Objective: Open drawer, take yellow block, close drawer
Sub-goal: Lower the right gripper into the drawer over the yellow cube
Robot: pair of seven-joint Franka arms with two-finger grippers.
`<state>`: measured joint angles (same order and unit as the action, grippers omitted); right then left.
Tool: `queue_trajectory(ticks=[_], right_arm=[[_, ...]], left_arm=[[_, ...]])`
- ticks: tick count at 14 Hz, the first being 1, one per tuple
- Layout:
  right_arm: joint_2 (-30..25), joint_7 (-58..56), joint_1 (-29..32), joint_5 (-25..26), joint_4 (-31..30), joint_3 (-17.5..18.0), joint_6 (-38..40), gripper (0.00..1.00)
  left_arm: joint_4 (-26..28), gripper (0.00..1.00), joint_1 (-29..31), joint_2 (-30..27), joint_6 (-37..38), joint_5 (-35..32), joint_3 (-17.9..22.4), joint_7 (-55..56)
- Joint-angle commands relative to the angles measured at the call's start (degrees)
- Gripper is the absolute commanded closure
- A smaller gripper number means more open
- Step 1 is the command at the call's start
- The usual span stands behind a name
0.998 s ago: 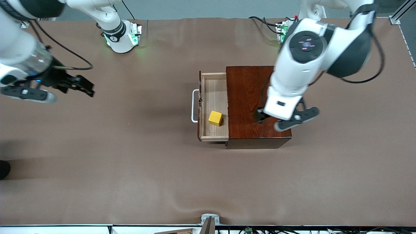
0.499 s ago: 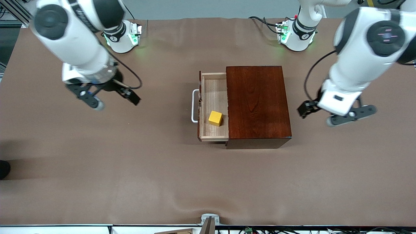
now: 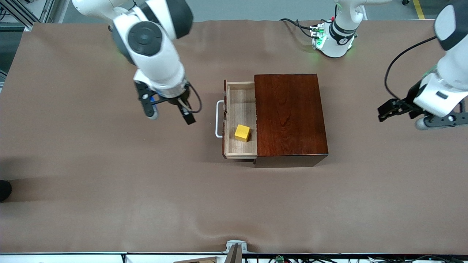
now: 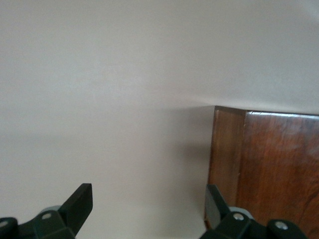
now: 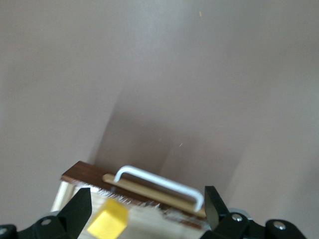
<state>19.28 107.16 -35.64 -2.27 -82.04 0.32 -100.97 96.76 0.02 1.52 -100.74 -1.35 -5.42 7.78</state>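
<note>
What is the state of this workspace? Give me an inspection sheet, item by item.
Surface: brown table cover, slightly wrinkled.
Job's things: the drawer of the wooden box is pulled open; the yellow block sits inside it, at the end nearer the front camera.
Clutter: nothing seen.
Grippers: right gripper open, empty, over the table in front of the drawer's handle; left gripper open, empty, over the table toward the left arm's end.
Cables: black cables by the left arm's base.
Surroundings: metal framing off the table's corner.
</note>
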Motion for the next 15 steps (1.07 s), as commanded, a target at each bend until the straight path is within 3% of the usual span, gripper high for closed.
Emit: queue_trajectory(ticks=[1, 3, 6, 15], right_arm=[[4.53, 14.43, -3.81, -0.55, 3.64, -0.59, -5.17, 0.00], [6.81, 20.95, -5.14, -0.63, 4.51, -0.50, -9.49, 0.00], [11.91, 29.05, -7.07, -0.55, 9.08, -0.59, -10.03, 0.00], [19.12, 40.49, -10.33, -0.55, 9.44, -0.59, -14.95, 0.00]], left_arm=[[1.94, 0.00, 0.60, -2.66, 2.12, 1.00, -0.65, -4.86], [1.59, 0.00, 0.25, -3.28, 4.31, 0.91, -0.74, -7.59], [1.07, 0.00, 0.51, -4.16, 8.27, 0.82, -1.44, -11.98], [0.98, 0.00, 0.42, -3.90, 9.42, 0.82, -1.44, -13.93]])
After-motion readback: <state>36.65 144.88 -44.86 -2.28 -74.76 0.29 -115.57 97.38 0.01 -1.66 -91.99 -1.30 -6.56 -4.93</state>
